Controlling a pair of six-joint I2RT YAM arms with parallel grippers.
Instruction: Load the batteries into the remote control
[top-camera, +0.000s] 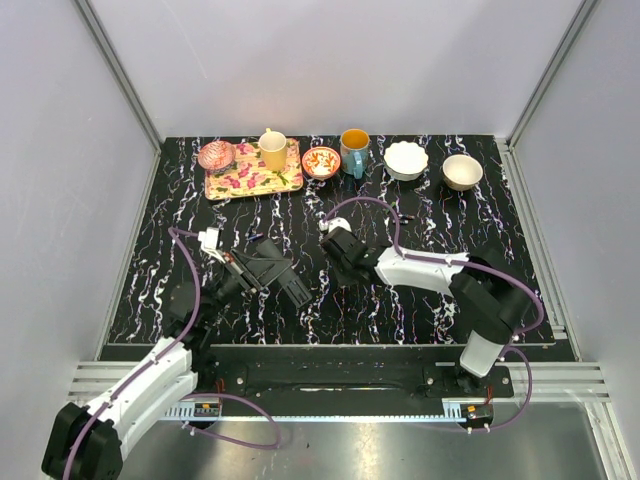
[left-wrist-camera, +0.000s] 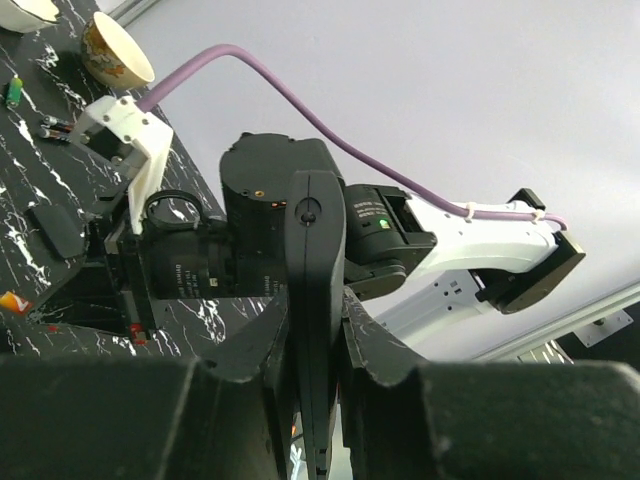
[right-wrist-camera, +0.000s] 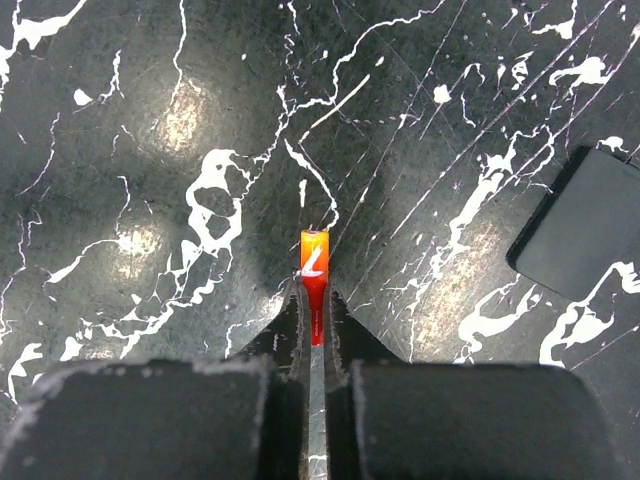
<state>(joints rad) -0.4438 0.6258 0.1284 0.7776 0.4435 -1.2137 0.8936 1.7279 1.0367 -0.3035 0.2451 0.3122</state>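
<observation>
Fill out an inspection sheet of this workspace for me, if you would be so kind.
Surface: black, white-veined tabletop; no spills seen.
Job's things: remote control in the left gripper; orange battery in the right gripper; flat black piece, possibly a cover, lying on the surface.
Clutter: along the far edge, floral tray carrying pink bowl and yellow cup; beside it red patterned bowl, teal mug, white bowl, beige bowl.
Grippers: left shut on the remote control; right shut on the orange battery.
Cables: purple cables loop over both arms; no snag seen.
Surroundings: pale walls, metal frame posts.
</observation>
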